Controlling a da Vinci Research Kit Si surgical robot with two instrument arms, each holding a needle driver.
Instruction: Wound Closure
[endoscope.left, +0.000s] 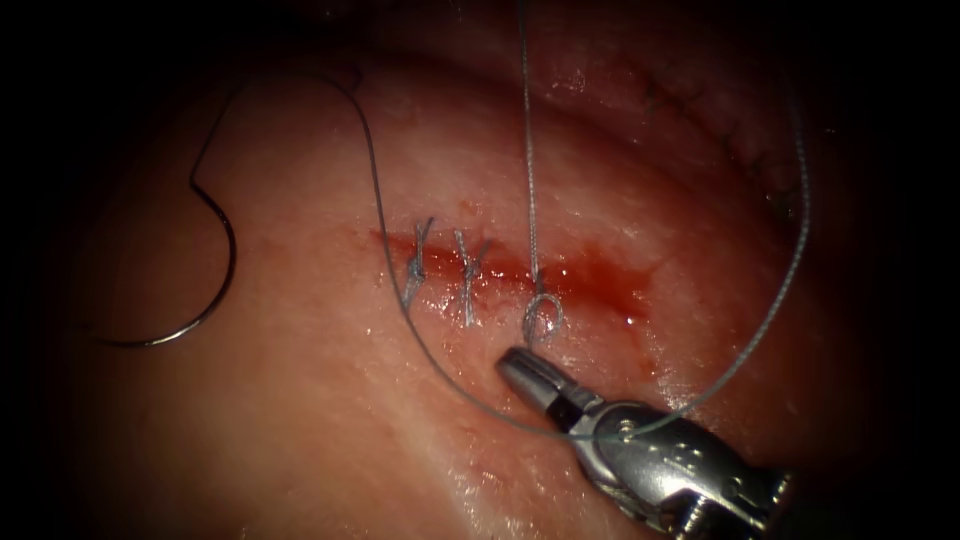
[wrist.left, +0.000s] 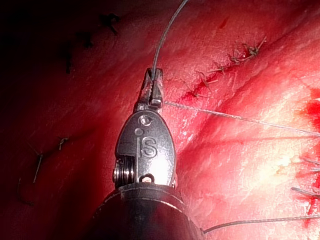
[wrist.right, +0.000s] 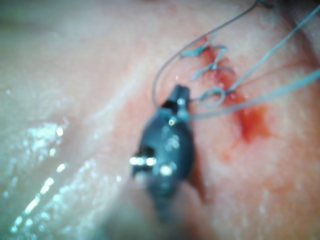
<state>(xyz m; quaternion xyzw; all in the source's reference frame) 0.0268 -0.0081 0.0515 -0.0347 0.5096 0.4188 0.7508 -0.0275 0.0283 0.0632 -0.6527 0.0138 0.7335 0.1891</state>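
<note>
The cut (endoscope.left: 560, 275) runs across the tissue (endoscope.left: 300, 420), with red fluid along it. Two knotted stitches (endoscope.left: 418, 262) (endoscope.left: 468, 272) cross its left part. A third pass of thread (endoscope.left: 531, 180) rises from a small loop (endoscope.left: 541, 315) on the cut's near edge. My left tool (wrist.left: 155, 82) is shut on this thread (wrist.left: 167, 30). My right tool (endoscope.left: 512, 362) comes in from the lower right and is shut just below the loop; it holds the thread's short tail between its jaws. Thread drapes over its wrist (endoscope.left: 600, 425). The curved needle (endoscope.left: 205, 305) lies free on the tissue left of the cut, held by neither tool.
A long slack run of thread (endoscope.left: 800, 220) sweeps round the right side and back under the cut to the needle. An older sutured line (endoscope.left: 740, 140) lies at the far right. In the right wrist view the loop (wrist.right: 215, 97) sits beside the tool's tip (wrist.right: 179, 95).
</note>
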